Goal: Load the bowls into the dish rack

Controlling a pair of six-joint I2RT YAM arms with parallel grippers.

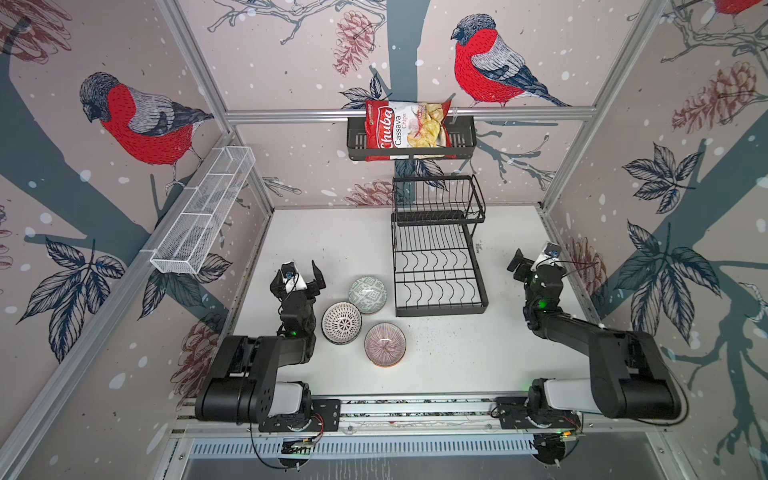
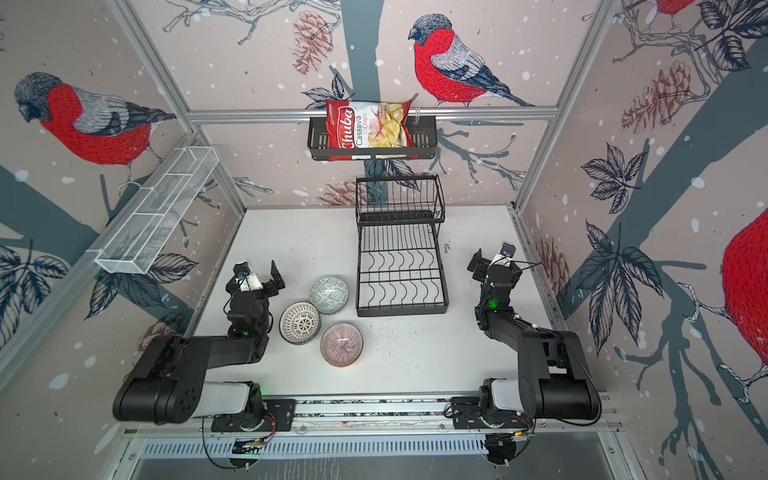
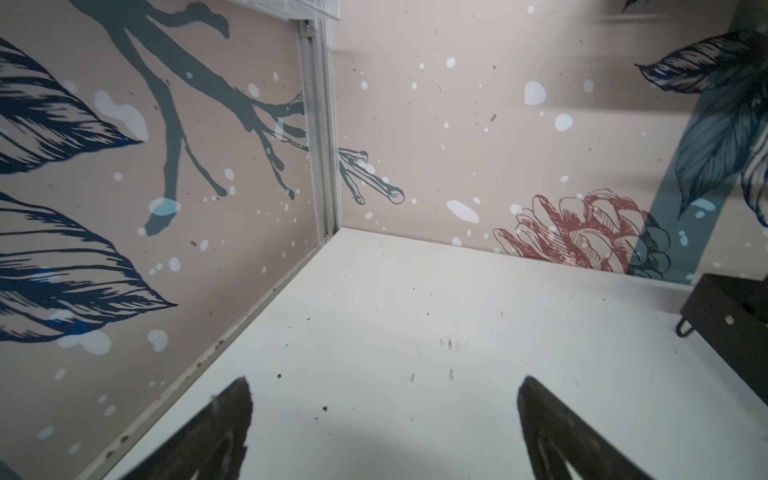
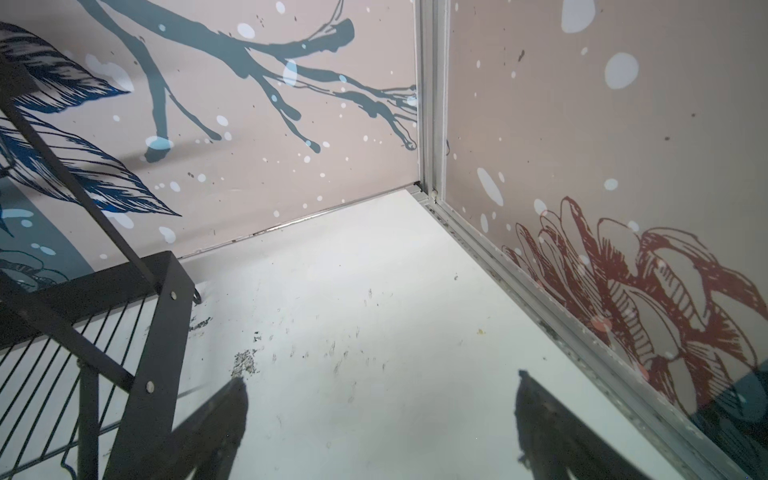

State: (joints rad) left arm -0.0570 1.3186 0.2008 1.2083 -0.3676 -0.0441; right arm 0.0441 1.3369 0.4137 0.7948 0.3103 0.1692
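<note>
Three bowls stand upright on the white table in both top views, left of the dish rack: a grey-green geometric bowl [image 1: 367, 294] [image 2: 328, 294], a black-white dotted bowl [image 1: 341, 323] [image 2: 300, 323] and a pink-lined bowl [image 1: 385, 344] [image 2: 341, 344]. The black two-tier wire dish rack [image 1: 440, 309] [image 2: 401, 311] holds nothing. My left gripper [image 1: 301, 270] [image 2: 259, 270] [image 3: 384, 386] hangs open just left of the bowls and faces the back left corner. My right gripper [image 1: 534, 255] [image 2: 490, 255] [image 4: 380, 384] is open to the right of the rack [image 4: 162, 332], with only bare table between its fingers.
A black slotted shelf [image 1: 463, 137] on the back wall holds a red bag of cassava chips [image 1: 405, 124]. A long white mesh basket [image 1: 203, 208] hangs on the left wall. Patterned walls with aluminium posts close in the table on three sides.
</note>
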